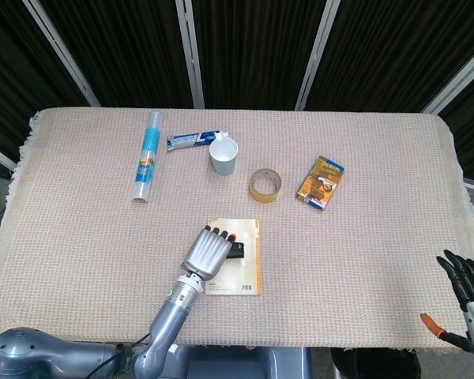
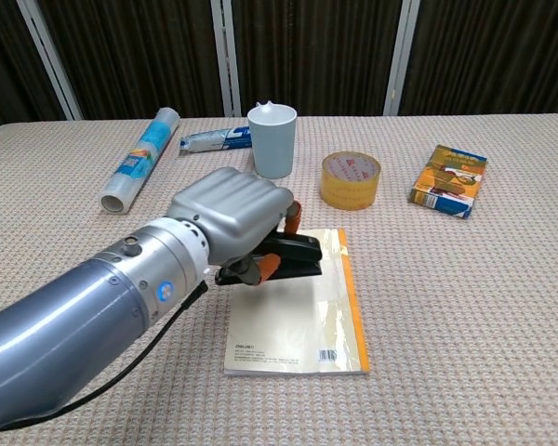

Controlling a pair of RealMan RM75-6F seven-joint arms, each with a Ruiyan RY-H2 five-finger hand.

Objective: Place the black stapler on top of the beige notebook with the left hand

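1. Left hand (image 2: 231,216) grips black stapler (image 2: 293,255), long and dark, above the beige notebook (image 2: 298,321).
2. Only head view shows right hand (image 1: 472,294): fingers spread, holding nothing, at table's (image 1: 379,229) near-right edge.

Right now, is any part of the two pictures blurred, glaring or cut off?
Chest view: sharp and evenly lit; the left hand hides most of the black stapler. Head view: sharp too, but the right hand is cut by the frame's corner.
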